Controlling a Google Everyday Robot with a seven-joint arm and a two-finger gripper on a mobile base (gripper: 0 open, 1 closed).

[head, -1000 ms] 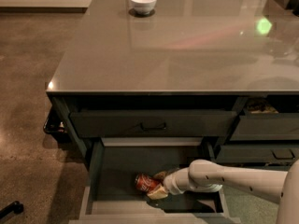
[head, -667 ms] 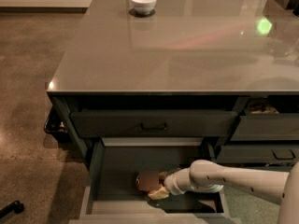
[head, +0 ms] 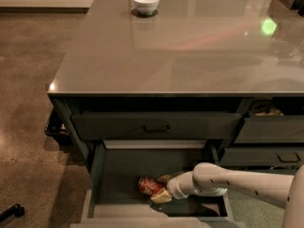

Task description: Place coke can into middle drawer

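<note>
The middle drawer (head: 118, 186) stands pulled out below the closed top drawer (head: 156, 126), so its dark floor can be reached from above. The coke can (head: 150, 186) lies on its side on this floor, near the middle, which I judge to be its proper end place. The gripper (head: 163, 188) is low inside the drawer, at the can's right end. Whether it clamps the can or is loosened, I cannot tell. The arm (head: 228, 182) reaches in from the right.

Dim — gripper (head: 159, 188) in shadowed middle drawer (head: 98, 175)
</note>
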